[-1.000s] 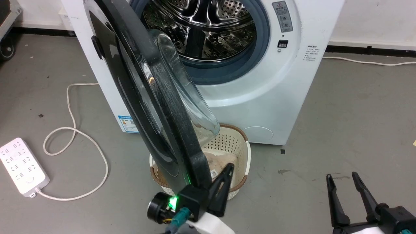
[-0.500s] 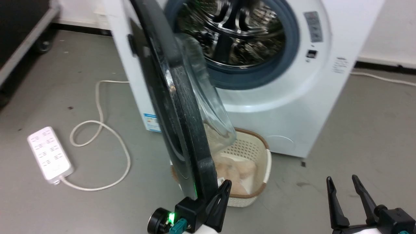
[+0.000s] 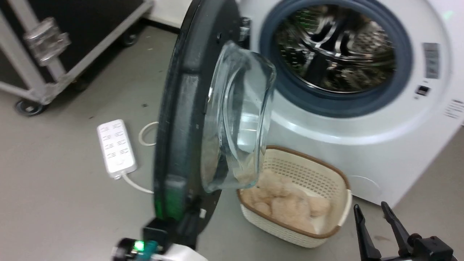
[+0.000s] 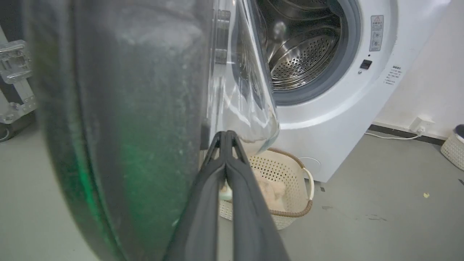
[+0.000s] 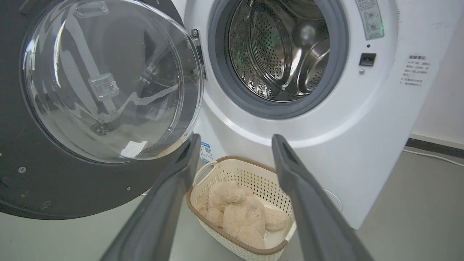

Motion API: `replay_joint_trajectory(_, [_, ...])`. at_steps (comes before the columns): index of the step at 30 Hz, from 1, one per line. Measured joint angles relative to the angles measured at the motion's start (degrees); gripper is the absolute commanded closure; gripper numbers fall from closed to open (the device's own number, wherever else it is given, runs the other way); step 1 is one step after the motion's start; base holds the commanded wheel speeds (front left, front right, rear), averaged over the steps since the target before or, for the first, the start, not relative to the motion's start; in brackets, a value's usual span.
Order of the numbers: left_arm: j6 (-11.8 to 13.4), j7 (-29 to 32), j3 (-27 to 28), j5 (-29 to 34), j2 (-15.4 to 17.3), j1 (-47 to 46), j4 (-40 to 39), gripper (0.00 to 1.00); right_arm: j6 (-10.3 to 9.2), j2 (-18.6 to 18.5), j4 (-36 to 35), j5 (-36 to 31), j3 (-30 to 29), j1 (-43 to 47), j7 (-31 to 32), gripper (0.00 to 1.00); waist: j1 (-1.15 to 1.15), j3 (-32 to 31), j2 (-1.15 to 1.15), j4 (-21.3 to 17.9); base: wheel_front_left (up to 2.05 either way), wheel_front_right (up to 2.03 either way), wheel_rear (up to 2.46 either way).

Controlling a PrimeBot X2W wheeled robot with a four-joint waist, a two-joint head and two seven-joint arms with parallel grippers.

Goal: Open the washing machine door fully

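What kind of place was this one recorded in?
Probably a lab or workshop test area, not a home laundry room: the washing machine stands on a bare grey floor, with a wheeled flight case nearby and a power strip lying loose.

Your left gripper [image 4: 225, 135] is closed, both fingers pressed together with no gap, lying along the inner face of the washing machine door [image 4: 127, 108] near its lower rim. Contact looks likely, though blur hides it. Your left wrist [image 3: 140, 246] sits just below that rim. Your right gripper [image 3: 370, 206] is well to the right of the door, fingers spread apart and empty.
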Motion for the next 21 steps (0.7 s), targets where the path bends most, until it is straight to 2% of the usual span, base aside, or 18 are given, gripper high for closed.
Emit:
replay_joint_trajectory(6, [1.36, 0.51, 5.88, -2.33, 3.47, -0.20, -1.19, 1.00, 0.00, 0.02, -0.35, -0.76, 0.30, -0.25, 0.00, 0.00, 0.00, 1.88, 0.00, 3.22, 0.00, 0.00, 0.00])
replay_joint_trajectory(16, [1.16, 1.49, 16.80, -7.38, 10.44, -7.81, 3.12, 1.00, 0.00, 0.03, -3.76, -4.88, 0.69, -3.05, 2.16, 0.00, 0.01, 10.16, 0.00, 3.07, 0.00, 0.00, 0.00])
replay_joint_trajectory(21, [-1.30, 0.24, 22.61, -11.03, 14.50, -13.86, 11.23, 1.00, 0.00, -0.03, -5.90, -6.68, 0.00, -3.93, 3.74, 0.00, 0.02, 14.67, 0.00, 1.89, 0.00, 0.00, 0.00])
